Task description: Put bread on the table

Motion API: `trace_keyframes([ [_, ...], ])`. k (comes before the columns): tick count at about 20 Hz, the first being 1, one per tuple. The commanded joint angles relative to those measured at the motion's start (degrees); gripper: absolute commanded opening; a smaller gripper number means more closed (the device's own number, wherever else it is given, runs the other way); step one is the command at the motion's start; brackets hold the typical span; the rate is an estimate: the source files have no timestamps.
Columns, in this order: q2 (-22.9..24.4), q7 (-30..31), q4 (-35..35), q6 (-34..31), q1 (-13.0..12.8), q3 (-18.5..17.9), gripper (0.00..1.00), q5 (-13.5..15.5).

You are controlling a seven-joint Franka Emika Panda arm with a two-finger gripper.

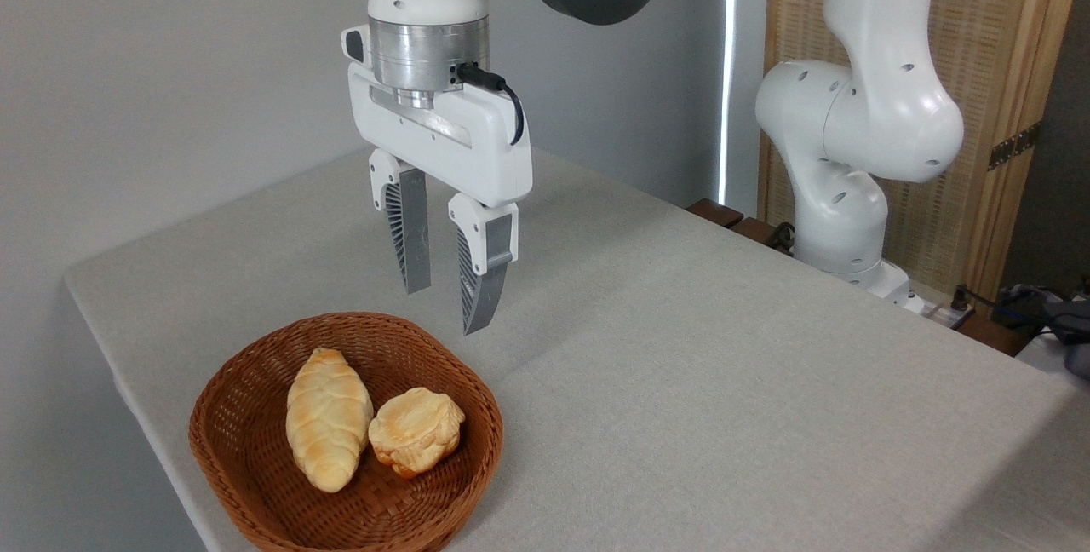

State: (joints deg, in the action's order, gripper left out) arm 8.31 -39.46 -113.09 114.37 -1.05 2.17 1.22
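Table (681,382): large, covered in plain grey-beige cloth, rounded corner at the left.
Basket (255,484): brown wicker, oval, sitting directly on the cloth at the near left corner, close to the front edge.
Robot base (877,275): white, at the far right edge.
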Motion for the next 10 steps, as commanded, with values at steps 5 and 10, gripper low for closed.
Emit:
trace_keyframes([
  [5,0.1,0.3,0.9,-1.9,-0.2,-0.1,1.00,0.8],
  [10,-1.0,0.3,0.9,-0.9,-0.5,0.4,1.00,0.6],
])
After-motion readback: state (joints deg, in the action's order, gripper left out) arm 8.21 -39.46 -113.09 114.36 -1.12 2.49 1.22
